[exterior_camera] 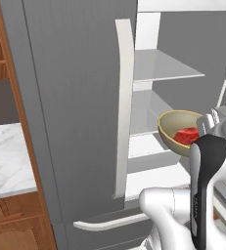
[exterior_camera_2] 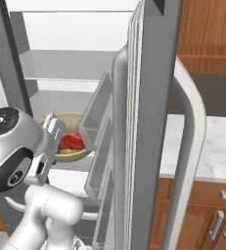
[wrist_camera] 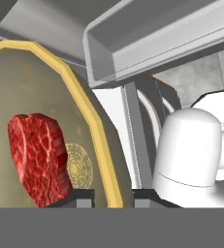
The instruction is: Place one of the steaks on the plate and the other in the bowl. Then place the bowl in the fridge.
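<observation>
The fridge (exterior_camera: 75,97) has its left door shut and its right door (exterior_camera_2: 151,122) swung open, which bares the pale shelves (exterior_camera: 163,66). My gripper (wrist_camera: 112,196) is shut on the yellow rim of the tan bowl (wrist_camera: 45,87). It holds the bowl (exterior_camera: 175,124) tilted in the air in front of the middle shelves. One red steak (wrist_camera: 38,157) lies inside the bowl and also shows in the base views (exterior_camera: 187,135) (exterior_camera_2: 71,141). The plate is out of view.
Clear door bins (exterior_camera_2: 97,122) jut from the open door just right of the bowl (exterior_camera_2: 65,155). A long pale handle (exterior_camera: 123,107) runs down the shut door, above a drawer handle (exterior_camera: 104,224). Marble counters (exterior_camera: 4,156) (exterior_camera_2: 217,146) and wooden cabinets (exterior_camera_2: 207,215) flank the fridge.
</observation>
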Robot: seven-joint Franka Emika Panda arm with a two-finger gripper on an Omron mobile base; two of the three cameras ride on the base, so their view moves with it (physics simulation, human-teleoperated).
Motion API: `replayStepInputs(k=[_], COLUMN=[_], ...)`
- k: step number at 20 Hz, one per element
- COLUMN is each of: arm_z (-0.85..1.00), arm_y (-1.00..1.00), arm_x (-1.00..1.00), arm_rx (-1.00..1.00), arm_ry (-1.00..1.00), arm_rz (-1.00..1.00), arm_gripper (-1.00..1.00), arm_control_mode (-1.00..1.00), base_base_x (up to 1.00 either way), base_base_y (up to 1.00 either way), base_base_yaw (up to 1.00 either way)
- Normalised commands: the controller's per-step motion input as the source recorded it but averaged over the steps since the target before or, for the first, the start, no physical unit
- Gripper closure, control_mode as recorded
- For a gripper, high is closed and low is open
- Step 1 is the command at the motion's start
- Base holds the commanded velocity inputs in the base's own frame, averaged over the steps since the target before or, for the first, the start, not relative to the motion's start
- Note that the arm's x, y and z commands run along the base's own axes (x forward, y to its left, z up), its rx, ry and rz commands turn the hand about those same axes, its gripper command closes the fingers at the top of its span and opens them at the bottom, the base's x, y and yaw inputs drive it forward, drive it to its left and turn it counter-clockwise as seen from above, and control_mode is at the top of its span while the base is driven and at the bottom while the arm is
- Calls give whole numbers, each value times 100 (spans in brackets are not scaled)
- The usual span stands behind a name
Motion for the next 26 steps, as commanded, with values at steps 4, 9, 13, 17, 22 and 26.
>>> replayStepInputs(k=[4, 9, 13, 17, 22, 26], arm_z=[0, 0, 0, 0, 0, 0], arm_y=[0, 16, 45, -4, -10, 0], arm_x=[0, 31, 56, 38, 26, 35], arm_rx=[0, -2, -8, 0, 0, 0], arm_ry=[0, -5, -14, -3, 0, 0], arm_rz=[0, 0, 0, 3, 9, 8], arm_gripper=[100, 100, 100, 100, 100, 100], arm_control_mode=[100, -100, -100, -100, -100, -100], base_base_x=[37, 21, 0, 0, 0, 0], base_base_y=[50, 14, 0, 0, 0, 0], base_base_yaw=[4, 2, 0, 0, 0, 0])
